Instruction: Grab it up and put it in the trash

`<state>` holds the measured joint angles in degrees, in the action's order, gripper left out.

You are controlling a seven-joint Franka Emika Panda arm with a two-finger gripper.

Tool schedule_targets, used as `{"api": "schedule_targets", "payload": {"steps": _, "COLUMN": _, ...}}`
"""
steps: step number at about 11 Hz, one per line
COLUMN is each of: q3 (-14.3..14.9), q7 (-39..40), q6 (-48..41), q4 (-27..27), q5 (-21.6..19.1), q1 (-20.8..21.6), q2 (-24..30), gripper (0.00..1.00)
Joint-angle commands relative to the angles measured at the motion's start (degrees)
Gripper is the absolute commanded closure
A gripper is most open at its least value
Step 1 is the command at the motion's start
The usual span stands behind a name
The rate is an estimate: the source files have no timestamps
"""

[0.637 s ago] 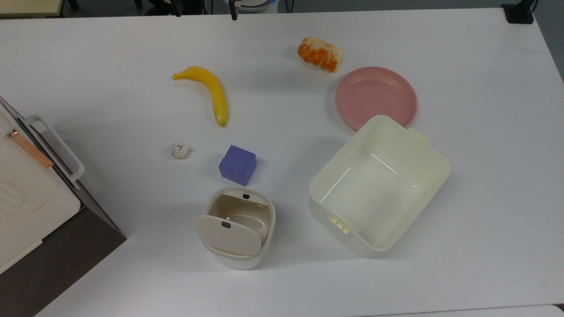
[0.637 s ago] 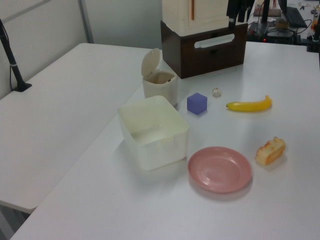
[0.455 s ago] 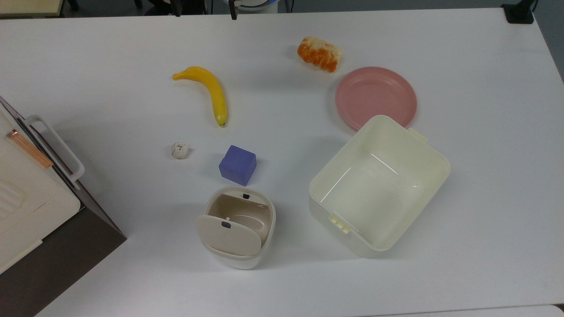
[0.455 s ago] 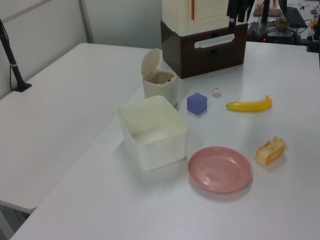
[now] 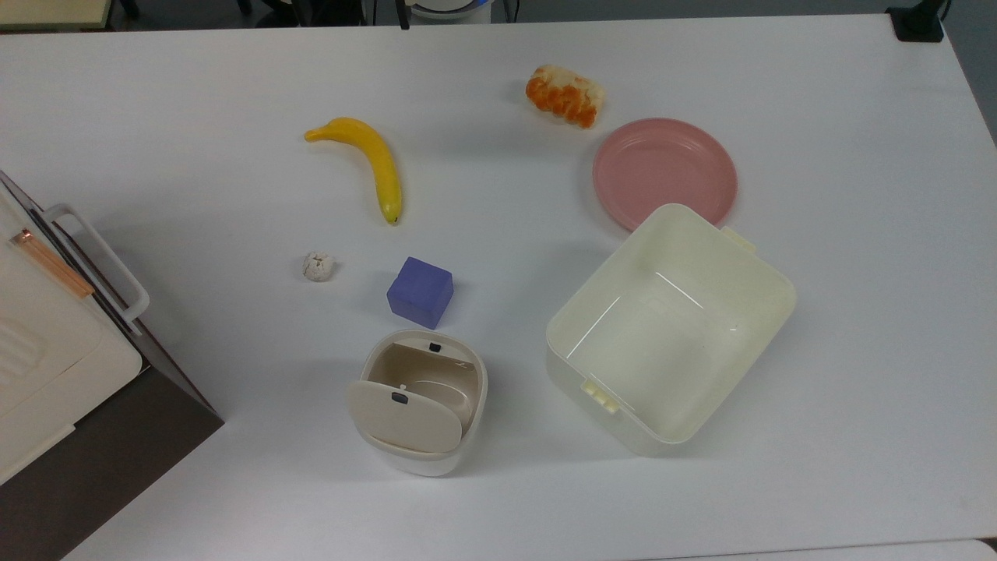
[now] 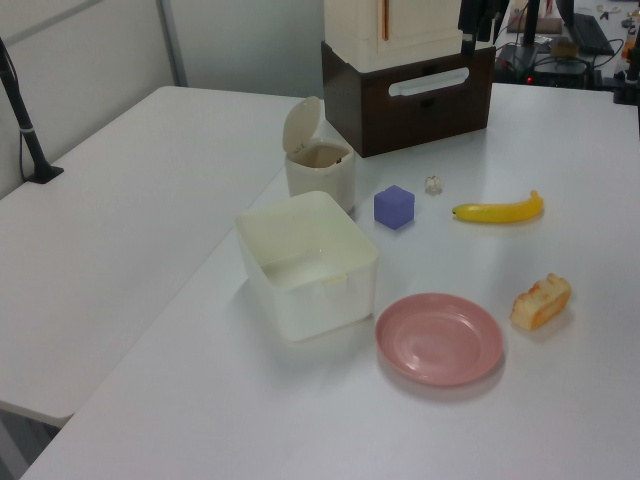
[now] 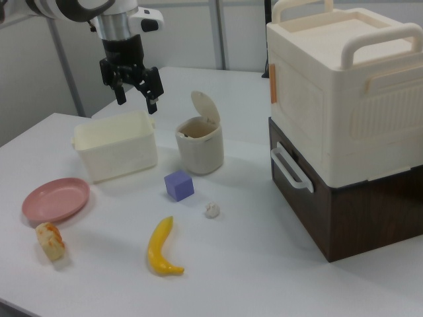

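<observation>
Paper ball (image 5: 318, 266) sits untouched; our tool (image 7: 136, 92) (fingers spread, empty) should descend centred, clear of the purple cube (image 5: 420, 292).

The hand (image 7: 136, 90) hangs in the air with fingers spread, beyond the banana, clear of everything on the tabletop (image 5: 857, 312). The paper ball (image 5: 318, 266) lies alone on bare tabletop, apart from its neighbours: the purple cube (image 5: 420, 291) on the top view's right, the banana (image 5: 375, 164) toward the far edge, and the stacked storage boxes (image 5: 54, 343) at the top view's left edge. The trash bin (image 5: 424, 401) stands near the cube, lid (image 5: 403, 417) tipped open, opening unobstructed from above. The cream tub and pink plate (image 5: 664, 171) occupy the top view's right half. The bumpy food lump (image 5: 565, 95) lies near the far edge.
</observation>
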<state>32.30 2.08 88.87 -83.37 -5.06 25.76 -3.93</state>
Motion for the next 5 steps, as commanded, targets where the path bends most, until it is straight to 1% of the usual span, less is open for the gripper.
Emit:
{"api": "schedule_targets", "payload": {"steps": 1, "q3": 0.4, "q7": 1.4, "q6": -1.4, "q4": 0.2, "q5": 0.4, "q1": 0.4, "q2": 0.4, "gripper": 0.00}}
{"api": "schedule_targets", "payload": {"steps": 5, "q3": 0.4, "q7": -0.5, "q6": -0.2, "q4": -0.1, "q5": 0.4, "q1": 0.3, "q2": 0.5, "gripper": 0.00}}
